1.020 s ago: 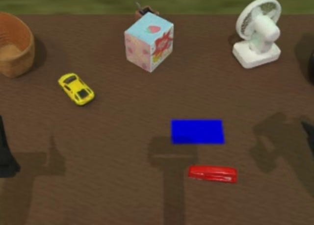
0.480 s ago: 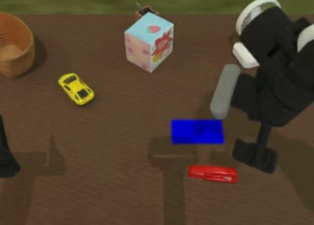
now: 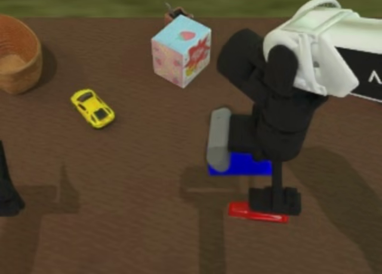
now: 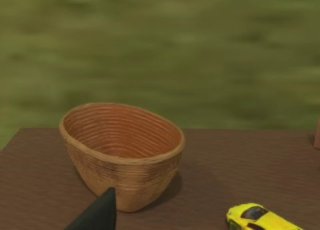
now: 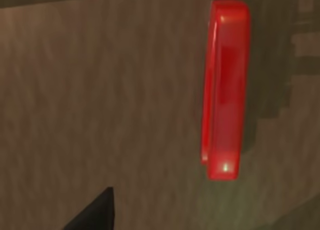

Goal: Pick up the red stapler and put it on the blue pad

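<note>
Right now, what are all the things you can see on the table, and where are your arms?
Stapler: one, red, near edge of the table, right of middle, partly under the right gripper.
Pad: one, blue, flat, just behind the stapler, partly hidden by the right arm.
Toy car: one, yellow, left side.
Basket: one, brown woven, far left corner.
Box: one, pastel with a strawberry print, far middle.
Fan: one, white, far right, mostly hidden by the arm.
Table: one, dark brown.
Right gripper: black, over the stapler.
Left gripper: black, parked at the left edge.
</note>
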